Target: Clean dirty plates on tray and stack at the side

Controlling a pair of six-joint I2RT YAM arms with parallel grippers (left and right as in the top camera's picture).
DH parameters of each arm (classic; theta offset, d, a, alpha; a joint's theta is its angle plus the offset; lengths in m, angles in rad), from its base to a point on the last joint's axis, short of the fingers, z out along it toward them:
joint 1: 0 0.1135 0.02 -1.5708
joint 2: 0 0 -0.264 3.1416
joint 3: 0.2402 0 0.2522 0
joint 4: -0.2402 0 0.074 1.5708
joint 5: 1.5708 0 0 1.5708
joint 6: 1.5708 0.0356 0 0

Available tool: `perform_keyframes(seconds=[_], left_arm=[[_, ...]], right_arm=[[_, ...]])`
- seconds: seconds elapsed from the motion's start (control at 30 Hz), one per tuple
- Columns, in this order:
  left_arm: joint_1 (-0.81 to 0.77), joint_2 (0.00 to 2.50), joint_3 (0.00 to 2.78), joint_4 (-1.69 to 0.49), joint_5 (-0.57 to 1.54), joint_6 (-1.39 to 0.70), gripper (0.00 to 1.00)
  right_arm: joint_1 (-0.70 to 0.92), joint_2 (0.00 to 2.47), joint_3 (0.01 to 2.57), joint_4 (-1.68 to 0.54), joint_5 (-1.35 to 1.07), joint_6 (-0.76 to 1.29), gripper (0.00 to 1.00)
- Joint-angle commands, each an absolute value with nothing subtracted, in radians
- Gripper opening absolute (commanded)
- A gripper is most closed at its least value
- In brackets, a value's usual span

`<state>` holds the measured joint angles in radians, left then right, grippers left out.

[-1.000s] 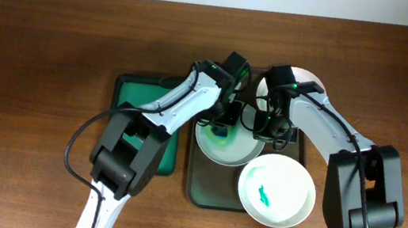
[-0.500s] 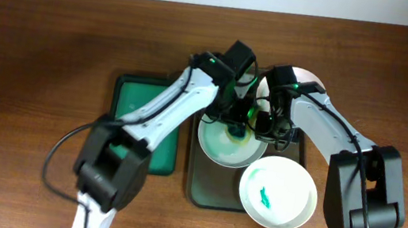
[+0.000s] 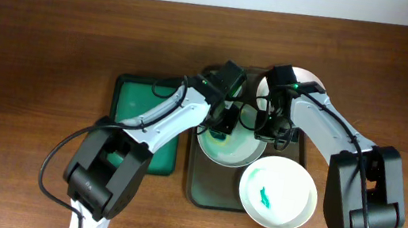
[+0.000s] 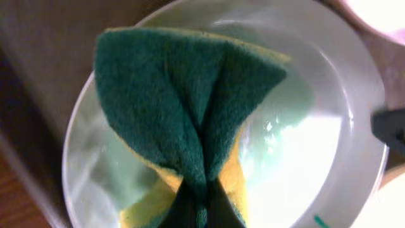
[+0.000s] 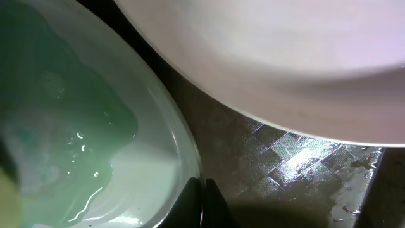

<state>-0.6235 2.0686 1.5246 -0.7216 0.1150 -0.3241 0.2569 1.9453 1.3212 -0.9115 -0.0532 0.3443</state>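
The wooden worktop (image 3: 38, 43) is crowded at its middle by both arms. The dark tray (image 3: 206, 185) lies there, running lengthwise from the far edge towards the near edge. Most of its floor is covered by the three plates and the arms, so only a strip along its left rim and its near left corner is seen. A smaller green tray (image 3: 128, 99) is set just beside that left rim, and the left arm (image 3: 164, 116) crosses it diagonally.

The far plate (image 3: 305, 77), at the tray's far right corner, is largely hidden under the right arm (image 3: 329, 132). In the right wrist view it is only a blurred white expanse. The near plate (image 3: 277, 192) overhangs the tray's near right corner and carries a small teal smear (image 3: 263, 193). The middle plate (image 3: 224, 150) sits in the tray between the two, and a thin, pale green wet film (image 5: 69, 145) is held in it.

A green-and-yellow sponge (image 4: 190, 107) is held just above the middle plate, folded and clamped in the left end effector (image 4: 196, 206). The right end effector (image 5: 202, 202) is closed on that plate's right rim, and its fingers are cut off by the lower edge of the view.
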Motion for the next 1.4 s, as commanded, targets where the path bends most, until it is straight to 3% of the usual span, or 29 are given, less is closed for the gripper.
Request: perform_keyframes(seconds=[0.0,0.43,0.7,0.9,1.03,1.13,1.23,1.37], left_arm=[[-0.632,2.059,1.451,-0.659,0.108,-0.357,0.0],[-0.682,2.048,1.442,-0.627,0.432,-0.392,0.0],[-0.53,1.73,1.513,-0.826,0.185,-0.389,0.0],[-0.349,1.671,1.513,-1.029,0.036,-0.312,0.0],[-0.224,1.671,1.507,-1.098,0.036,-0.225,0.0],[-0.173,1.671,1.504,-1.13,0.037,-0.207,0.0],[-0.174,1.671,1.491,-1.13,0.036,-0.207,0.0],[-0.174,1.672,1.452,-1.119,-0.06,-0.207,0.0]], right_arm=[[0.262,1.933,1.31,-0.915,-0.059,0.356,0.04],[0.262,1.933,1.31,-0.914,-0.067,0.356,0.04],[0.262,1.933,1.31,-0.915,-0.067,0.356,0.04],[0.262,1.933,1.31,-0.915,-0.067,0.356,0.05],[0.262,1.933,1.31,-0.918,-0.067,0.356,0.32],[0.262,1.933,1.298,-0.918,-0.067,0.356,0.35],[0.262,1.933,1.26,-0.872,-0.067,0.357,0.3],[0.262,1.933,1.246,-0.841,-0.075,0.356,0.04]])
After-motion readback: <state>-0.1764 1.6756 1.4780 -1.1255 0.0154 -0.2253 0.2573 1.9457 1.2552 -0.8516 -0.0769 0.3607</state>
